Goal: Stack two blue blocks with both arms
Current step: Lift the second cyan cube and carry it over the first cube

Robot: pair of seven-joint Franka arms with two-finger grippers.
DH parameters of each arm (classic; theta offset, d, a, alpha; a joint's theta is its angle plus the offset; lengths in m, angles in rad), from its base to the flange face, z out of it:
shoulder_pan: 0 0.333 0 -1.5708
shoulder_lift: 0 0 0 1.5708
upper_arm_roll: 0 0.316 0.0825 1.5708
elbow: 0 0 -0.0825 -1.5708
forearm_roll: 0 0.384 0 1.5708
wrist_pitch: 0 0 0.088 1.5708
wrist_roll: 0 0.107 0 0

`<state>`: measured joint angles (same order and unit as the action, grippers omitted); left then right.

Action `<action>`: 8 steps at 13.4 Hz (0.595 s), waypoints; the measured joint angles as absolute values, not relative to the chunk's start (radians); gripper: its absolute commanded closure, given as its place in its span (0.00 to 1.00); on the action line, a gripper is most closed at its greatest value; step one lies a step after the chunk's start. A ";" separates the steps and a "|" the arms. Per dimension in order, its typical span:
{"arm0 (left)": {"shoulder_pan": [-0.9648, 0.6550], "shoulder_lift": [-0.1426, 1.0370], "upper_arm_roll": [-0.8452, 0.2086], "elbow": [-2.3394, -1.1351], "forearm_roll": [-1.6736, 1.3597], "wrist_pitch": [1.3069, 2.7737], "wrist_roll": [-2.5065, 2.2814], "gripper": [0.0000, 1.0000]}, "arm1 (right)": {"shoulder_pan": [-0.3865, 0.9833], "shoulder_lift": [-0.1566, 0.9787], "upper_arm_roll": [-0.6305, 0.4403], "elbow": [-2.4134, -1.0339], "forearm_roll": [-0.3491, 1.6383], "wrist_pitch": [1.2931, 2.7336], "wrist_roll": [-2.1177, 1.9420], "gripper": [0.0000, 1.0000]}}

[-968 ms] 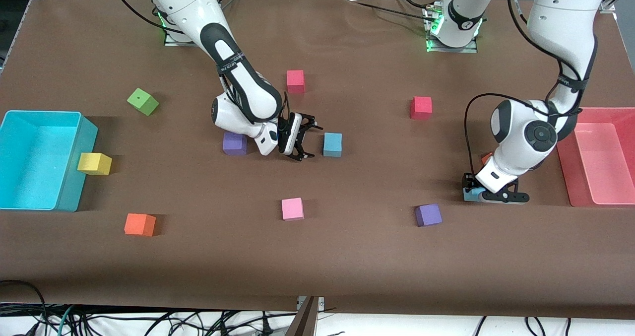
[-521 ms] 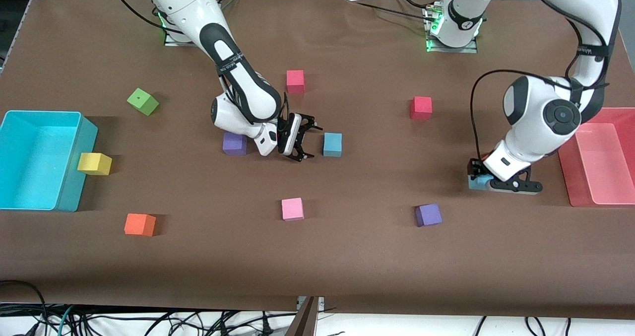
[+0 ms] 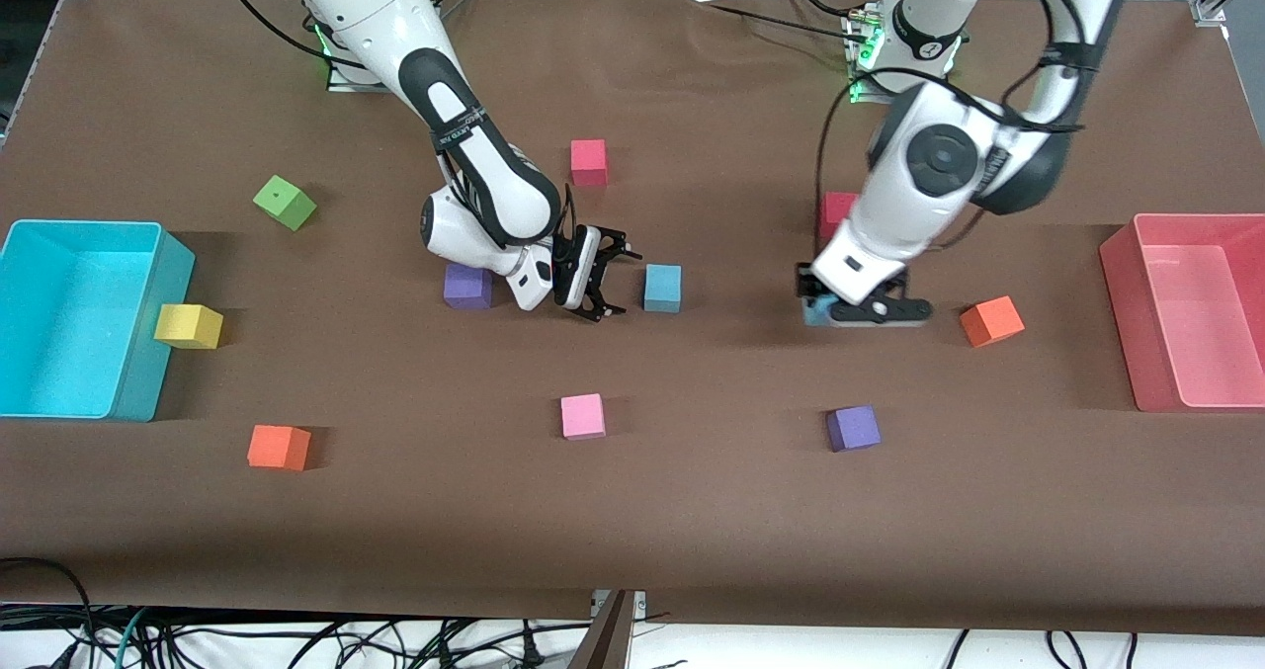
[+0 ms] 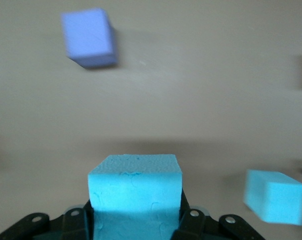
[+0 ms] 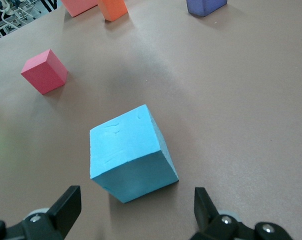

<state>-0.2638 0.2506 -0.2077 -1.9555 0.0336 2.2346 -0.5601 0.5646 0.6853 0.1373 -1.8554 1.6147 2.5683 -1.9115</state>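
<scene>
One blue block (image 3: 662,288) lies on the brown table near its middle. My right gripper (image 3: 604,280) hangs low beside it, toward the right arm's end, open and empty. In the right wrist view the block (image 5: 131,152) sits just ahead of the spread fingers (image 5: 68,206) of that gripper (image 5: 136,210). My left gripper (image 3: 832,310) is shut on the second blue block (image 3: 813,309) and holds it above the table, beside an orange cube. The left wrist view shows this block (image 4: 135,186) clamped in the gripper (image 4: 136,222), with the lying block (image 4: 275,196) farther off.
A purple cube (image 3: 467,286) lies by the right arm's wrist. Other cubes: pink (image 3: 583,415), purple (image 3: 853,428), orange (image 3: 991,320), red (image 3: 838,207), red (image 3: 589,161), green (image 3: 284,202), yellow (image 3: 188,325), orange (image 3: 278,447). A cyan bin (image 3: 158,353) and a pink bin (image 3: 1122,284) stand at the table's ends.
My left gripper has lifted the blue block off the table near the pink bin and carried it toward the middle, uncovering the orange cube. The right arm has not moved.
</scene>
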 measured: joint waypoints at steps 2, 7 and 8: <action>-0.361 0.277 -0.218 -1.917 0.033 2.226 -0.709 1.00 | 0.565 0.686 0.137 -1.856 1.615 2.568 -1.915 0.00; -0.522 0.434 -0.222 -1.776 0.033 2.226 -0.930 1.00 | 0.564 0.687 0.138 -1.867 1.615 2.566 -1.941 0.00; -0.530 0.463 -0.222 -1.748 0.033 2.226 -0.948 1.00 | 0.561 0.687 0.138 -1.871 1.615 2.563 -1.951 0.00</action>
